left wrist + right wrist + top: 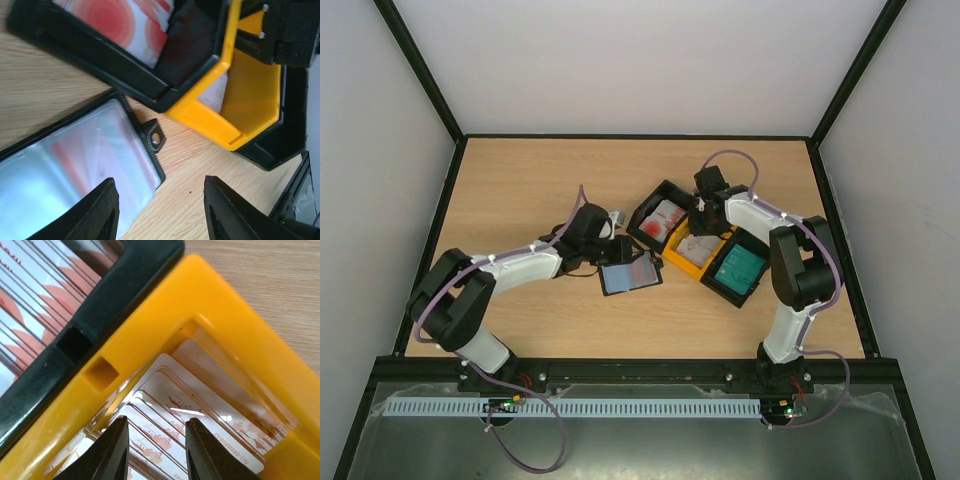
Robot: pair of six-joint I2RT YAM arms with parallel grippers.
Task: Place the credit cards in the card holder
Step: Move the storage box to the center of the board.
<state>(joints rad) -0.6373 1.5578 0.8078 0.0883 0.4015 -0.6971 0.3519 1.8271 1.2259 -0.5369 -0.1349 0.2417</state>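
The card holder (618, 281) lies open and flat near the middle of the worktop (520, 180), pale blue lining up, with a red-patterned card (640, 268) showing through its clear sleeve. The left tool (608, 248) hangs at the holder's 12 o'clock edge. In the left wrist view its fingers (100, 212) stand wide apart with nothing between them, one over the sleeve's corner and the other over bare wood. The holder's clasp tab (155, 136) juts toward the bins and stops just short of them. Three joined bins run from the holder's 12 o'clock round to its 3 o'clock. First comes a black bin (646, 203) of red-and-white credit cards (663, 220). Next is a yellow bin (685, 268) of pale credit cards (698, 245). Last is a second black bin (718, 289) of teal credit cards (738, 265). The right tool (701, 230) reaches down into the yellow bin. In the right wrist view its fingertips (112, 452) sit a narrow gap apart just above the stack of pale cards, which lie flat and fanned against the bin's 3 o'clock wall. Nothing is pinched between the fingertips. Whether they touch the top card I cannot tell.
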